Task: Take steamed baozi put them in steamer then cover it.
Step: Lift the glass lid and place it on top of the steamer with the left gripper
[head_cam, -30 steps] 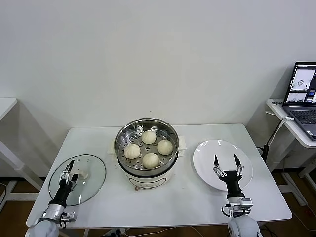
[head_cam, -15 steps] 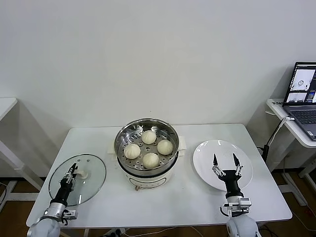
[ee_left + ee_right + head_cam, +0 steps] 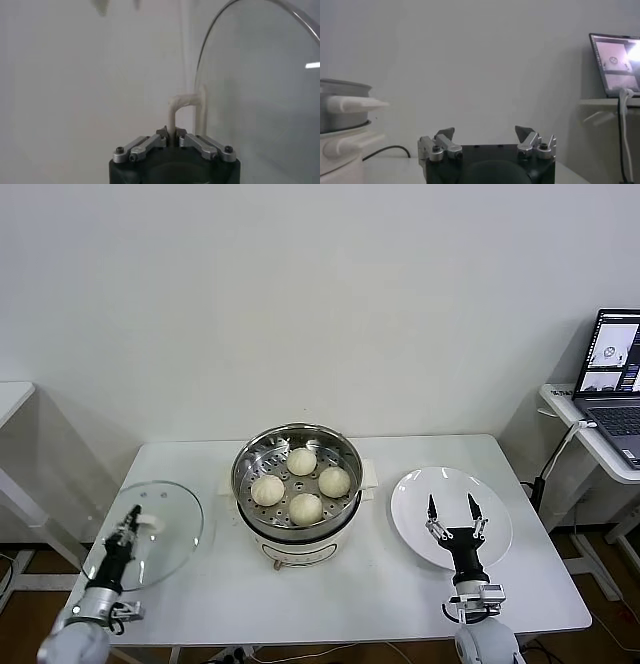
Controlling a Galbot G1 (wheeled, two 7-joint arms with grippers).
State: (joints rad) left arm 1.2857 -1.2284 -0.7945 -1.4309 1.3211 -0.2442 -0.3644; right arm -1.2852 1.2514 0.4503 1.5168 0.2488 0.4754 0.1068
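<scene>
Several cream-white baozi (image 3: 301, 484) sit inside the shiny steel steamer (image 3: 246, 456) on its white cooker base at the table's middle. My left gripper (image 3: 131, 517) is shut on the white handle (image 3: 185, 101) of the clear glass cover (image 3: 170, 529) and holds the cover lifted and tilted at the table's left. The cover's metal rim (image 3: 210, 45) shows close in the left wrist view. My right gripper (image 3: 451, 509) is open and empty over the near part of the white plate (image 3: 440, 484). Its fingertips (image 3: 445, 134) stand wide apart in the right wrist view.
The empty white plate lies right of the steamer. A laptop (image 3: 612, 379) stands on a side desk at the far right, with a cable (image 3: 555, 454) hanging by the table's right edge. The steamer's side handle (image 3: 355, 104) shows in the right wrist view.
My left gripper has closed on the cover's handle and lifted the cover off the table, tilting it and shifting it left. The right gripper has stayed over the plate.
</scene>
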